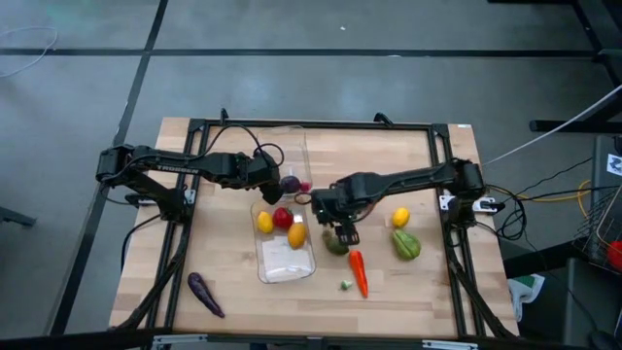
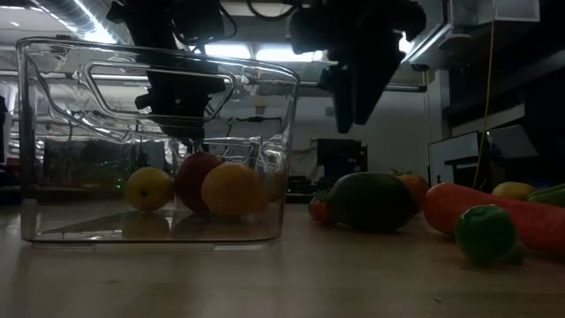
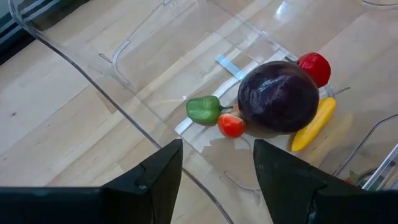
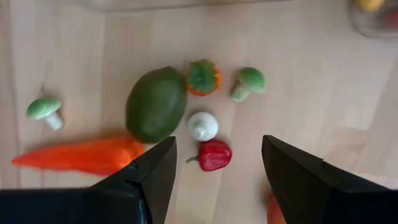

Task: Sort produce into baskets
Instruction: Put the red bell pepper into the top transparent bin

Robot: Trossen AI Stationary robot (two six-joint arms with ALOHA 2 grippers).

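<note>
My left gripper (image 1: 269,187) (image 3: 217,167) is open and empty above the far clear bin (image 1: 292,146), which holds a round purple piece (image 3: 278,96), a green pepper (image 3: 203,109), a small red tomato (image 3: 231,125), a yellow piece (image 3: 314,122) and a red piece (image 3: 314,66). The near clear bin (image 1: 303,267) holds a lemon (image 1: 264,222), a red fruit (image 1: 282,217) and an orange fruit (image 1: 296,234). My right gripper (image 1: 337,229) (image 4: 217,167) is open and empty above the avocado (image 4: 155,104), a carrot (image 4: 81,155) and a red pepper (image 4: 214,155) lying on the table.
On the wooden table (image 1: 233,282) lie a purple aubergine (image 1: 204,294) at the near left, a lemon (image 1: 399,217) and a green pepper (image 1: 405,243) at the right, and a small green piece (image 1: 345,285). Small mushrooms (image 4: 250,81), a white bulb (image 4: 203,125) and an orange piece (image 4: 203,76) lie by the avocado.
</note>
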